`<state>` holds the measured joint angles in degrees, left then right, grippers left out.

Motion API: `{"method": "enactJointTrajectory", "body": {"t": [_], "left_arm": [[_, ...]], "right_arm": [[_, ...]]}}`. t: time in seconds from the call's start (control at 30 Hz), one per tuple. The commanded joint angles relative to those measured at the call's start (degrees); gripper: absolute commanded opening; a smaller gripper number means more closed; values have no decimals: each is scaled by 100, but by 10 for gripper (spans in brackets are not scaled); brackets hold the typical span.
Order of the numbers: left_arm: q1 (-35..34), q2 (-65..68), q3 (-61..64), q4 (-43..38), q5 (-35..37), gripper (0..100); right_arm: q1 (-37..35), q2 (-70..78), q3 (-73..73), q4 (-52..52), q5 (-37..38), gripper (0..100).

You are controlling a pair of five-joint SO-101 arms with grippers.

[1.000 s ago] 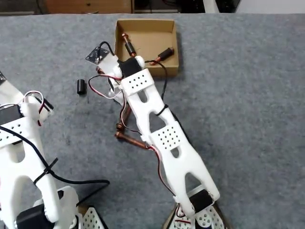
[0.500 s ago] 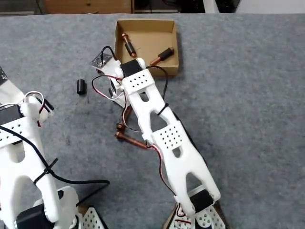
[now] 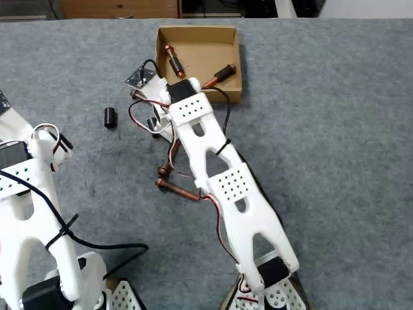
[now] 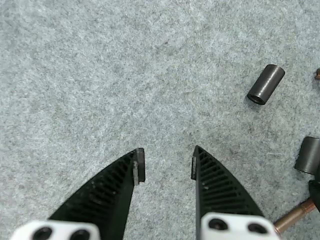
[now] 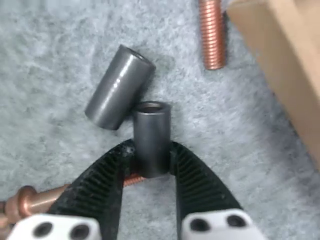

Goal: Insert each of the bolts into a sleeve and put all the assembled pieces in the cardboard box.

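My right gripper (image 5: pixel 151 150) is shut on an upright black sleeve (image 5: pixel 151 137), just beside the cardboard box (image 3: pixel 230 58). A second black sleeve (image 5: pixel 120 87) lies right next to it, and a copper bolt's threaded end (image 5: pixel 211 35) lies by the box wall (image 5: pixel 285 60). Another copper bolt (image 5: pixel 30 200) lies behind the fingers. Two assembled pieces (image 3: pixel 174 61) (image 3: pixel 219 75) rest in the box. My left gripper (image 4: pixel 167 164) hangs open over bare carpet, away from a loose sleeve (image 4: pixel 266 84) (image 3: pixel 110 117). Two bolts (image 3: pixel 177 189) (image 3: pixel 162 171) lie beside the right arm (image 3: pixel 213 168).
Grey carpet covers the table. The left arm (image 3: pixel 32 187) stands at the near left. Red, white and black wires (image 3: pixel 145 110) loop around the right wrist. A further sleeve (image 4: pixel 310 155) and a bolt tip (image 4: pixel 295 215) sit at the left wrist view's edge.
The right arm's wrist has shifted slightly to the right, nearer the box corner. The left arm has stayed where it was.
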<state>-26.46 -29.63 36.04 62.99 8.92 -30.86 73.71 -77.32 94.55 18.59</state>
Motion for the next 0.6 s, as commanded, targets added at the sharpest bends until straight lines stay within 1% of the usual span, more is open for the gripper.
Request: {"method": "enactJointTrajectory", "body": {"t": [0.0,0.1,0.27,0.4,0.5,0.57], "left_arm": [[-53,-13,-9,35,-35,160],[-62,-13,-9,44,-35,164],[-26,-57,-44,193,-35,165],[-26,-57,-53,237,-9,165],[0,-48,-141,246,-26,165],[114,-4,-325,404,-9,167]], "right_arm": [[84,-75,4,-44,193,13],[145,-127,-207,149,193,2],[207,-198,-1103,712,211,2],[295,-207,-1833,782,185,2],[365,-462,-1736,782,185,2],[488,-734,-1613,791,176,2]]}}
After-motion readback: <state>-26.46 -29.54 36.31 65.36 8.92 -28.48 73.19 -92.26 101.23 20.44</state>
